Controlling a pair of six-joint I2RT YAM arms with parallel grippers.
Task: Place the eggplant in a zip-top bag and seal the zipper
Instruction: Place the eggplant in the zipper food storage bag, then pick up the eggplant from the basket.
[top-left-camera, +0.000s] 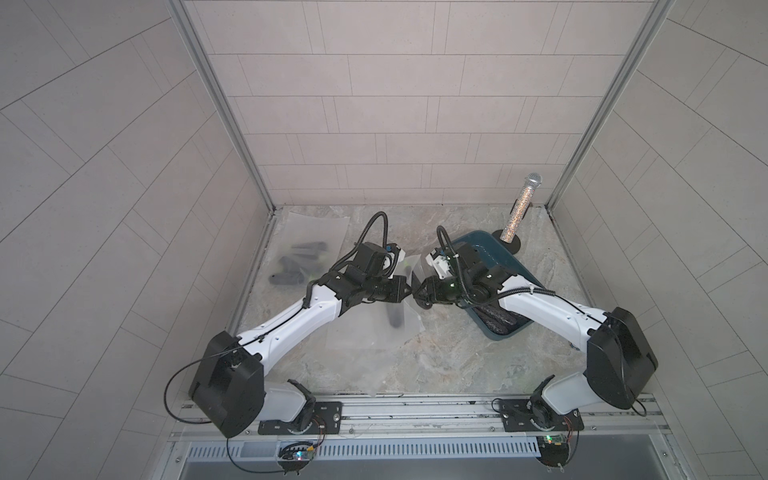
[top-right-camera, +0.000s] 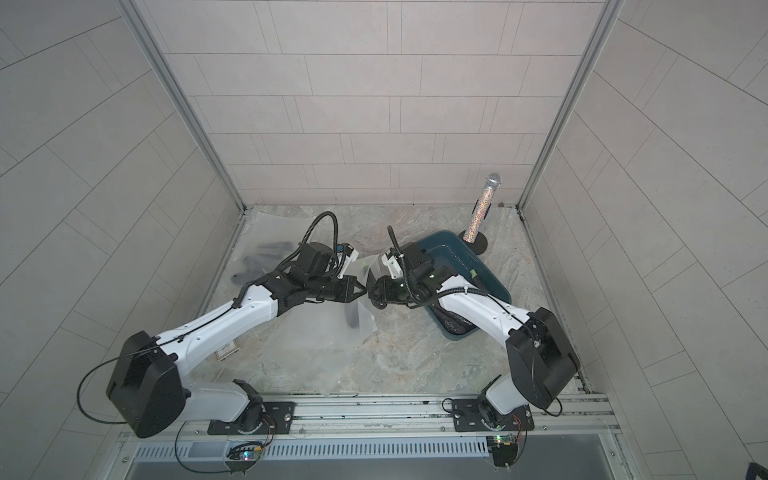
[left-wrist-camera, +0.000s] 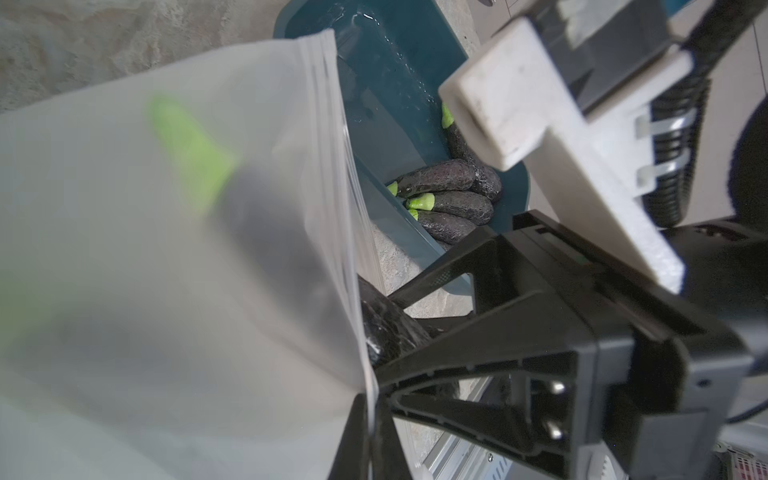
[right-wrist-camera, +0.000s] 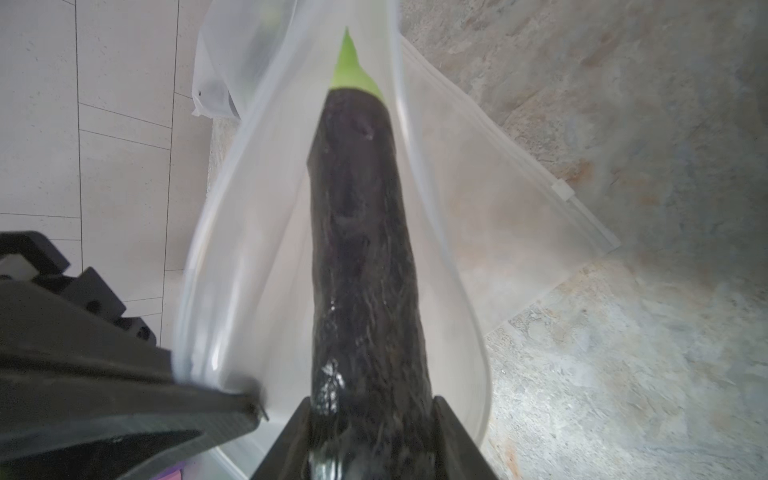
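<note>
1. Long dark-purple eggplant, green cap leading, lies partway inside the bag's open mouth. Its blunt end is outside, between the right jaws.
2. Judged: stiff body, rough skin with glossy patches, moderate weight. It may slip where shiny. Best hold is across the blunt end, so the cap enters first.
3. Right gripper: fingers part-spread, clamped on the eggplant's blunt end.
4. Frosted translucent zip-top bag: judged thin, limp and slippery, likely to collapse unless a lip is held. White zipper slider sits on the track, well away from both grippers.
5. Left gripper: fingers fully closed, pinching one lip of the mouth.
6. Teal plastic tray nearby holds spare eggplants. All rest on the marbled tabletop.
</note>
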